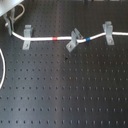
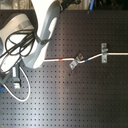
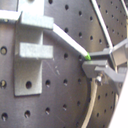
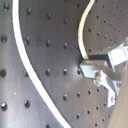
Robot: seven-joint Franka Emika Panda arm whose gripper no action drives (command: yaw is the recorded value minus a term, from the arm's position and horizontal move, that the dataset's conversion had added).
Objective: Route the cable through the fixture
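At the leftmost fixture (image 1: 26, 36), the hand (image 3: 92, 64) pinches the cable (image 1: 47, 38) — keep it taut, low in the slot.

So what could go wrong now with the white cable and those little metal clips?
The cable runs through three metal clips in the first exterior view, and the middle clip looks tilted, so a tug might lift the cable out there. In the first wrist view the fingers seem to hold the cable right beside a clip; moving on carelessly, they could bump it. Slack cable loops near the first exterior view's left edge and might snag.
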